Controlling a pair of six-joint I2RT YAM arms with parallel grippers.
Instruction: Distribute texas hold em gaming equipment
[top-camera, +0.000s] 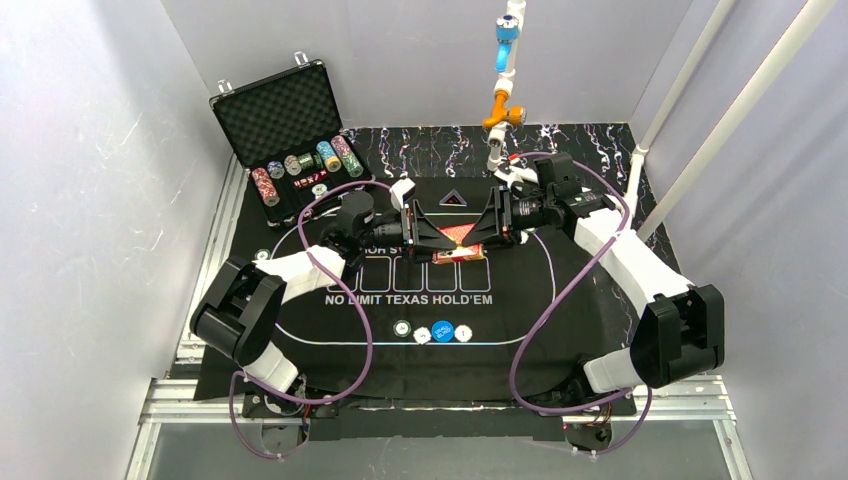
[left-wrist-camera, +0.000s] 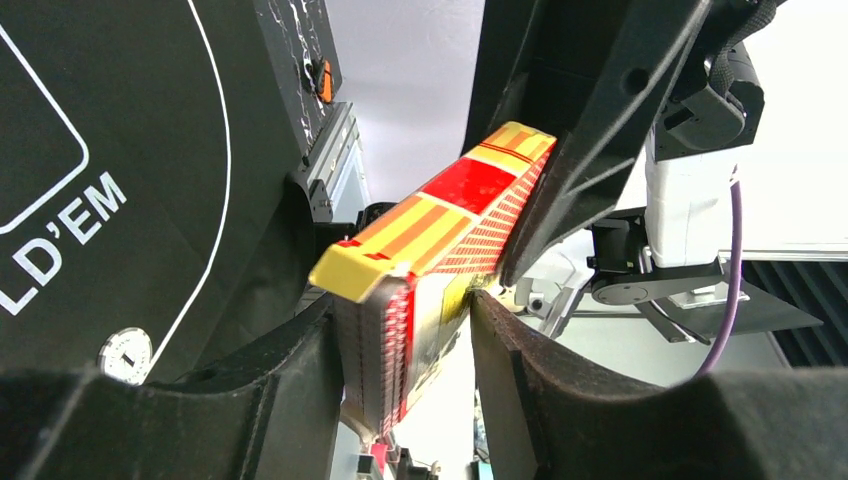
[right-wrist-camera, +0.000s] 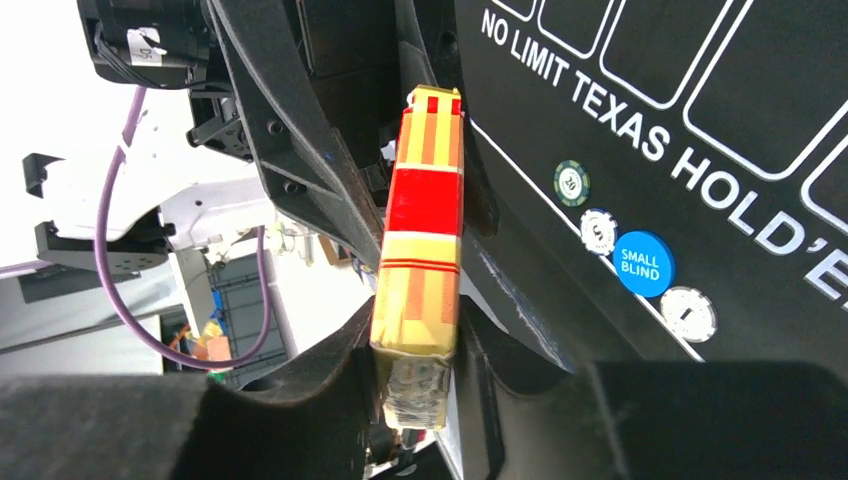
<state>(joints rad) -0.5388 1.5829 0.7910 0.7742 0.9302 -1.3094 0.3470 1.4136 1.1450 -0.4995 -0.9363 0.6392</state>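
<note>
A: Checking on the deck (top-camera: 460, 237): lying on the mat (top-camera: 560, 320), or being held up?

B: Being held up, between the two arms, above the middle of the mat and over the row of printed card outlines. Looking at a yellow-and-red pack, turned on edge in both wrist views.

A: Asking about the left gripper (top-camera: 433, 240) now.

B: Gripping one end of the deck, pressing on its two broad faces with both fingers (left-wrist-camera: 290, 370). Not closing all the way, just clamping around the pack's thickness.

A: And the right gripper (top-camera: 487, 232)?

B: Doing the same at the opposite end, squeezing the deck between its own fingers and pointing tip to tip at the left one. Sharing the pack, in short.

A: Looking for the rest of the equipment.

B: Seeing a blue "SMALL BLIND" button (top-camera: 443, 331) near the front of the printed oval, with two white buttons (top-camera: 422, 336) flanking it and a green-rimmed chip (top-camera: 401, 326) just beside the left one, all well apart from the deck. Also seeing striped poker chips (top-camera: 300, 165) standing in rows inside the open black case (top-camera: 285, 115) at the far left corner.
</note>
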